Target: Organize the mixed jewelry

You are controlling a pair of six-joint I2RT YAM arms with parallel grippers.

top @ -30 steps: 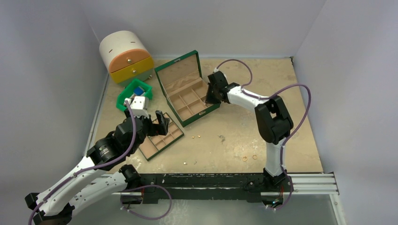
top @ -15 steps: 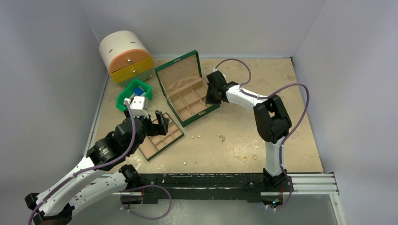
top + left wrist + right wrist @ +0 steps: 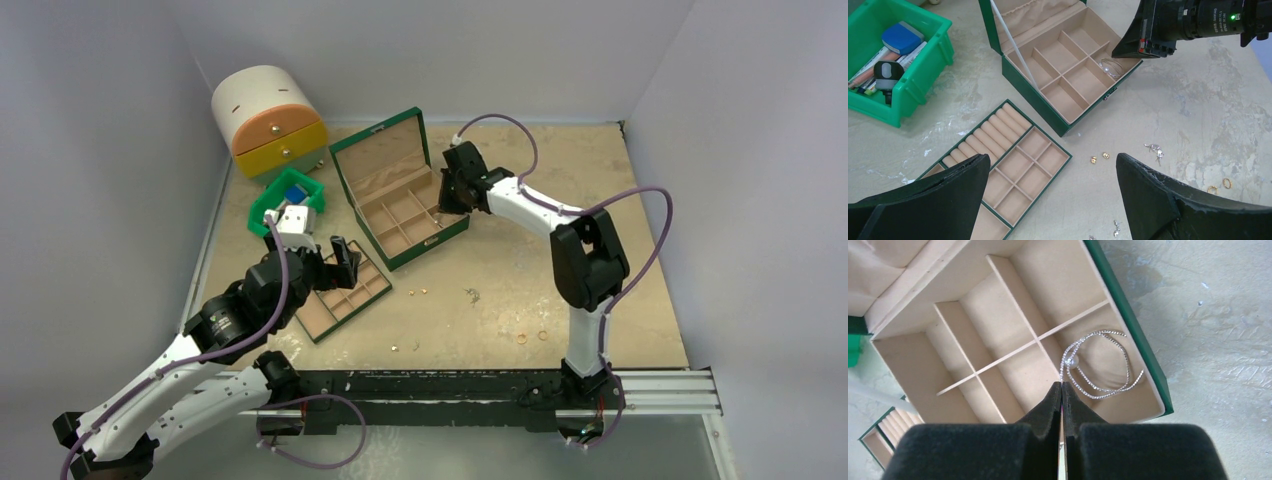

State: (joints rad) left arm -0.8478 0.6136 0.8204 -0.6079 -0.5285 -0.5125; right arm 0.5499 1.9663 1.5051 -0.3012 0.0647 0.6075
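Nearest, the left gripper hangs spread wide, holding nothing. Gold studs, a silver charm and gold rings lie loose at its 4 o'clock. At 1 o'clock, the right gripper, pinched together, meets the silver hoop in the green box. I cannot tell whether it grips the hoop. It should rise straight up to avoid snagging.

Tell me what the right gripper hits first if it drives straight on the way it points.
Most likely the thin silver hoop, lying in a corner compartment of the green jewelry box, just ahead of the shut right gripper. The divider beside it is close too; depth is unclear.
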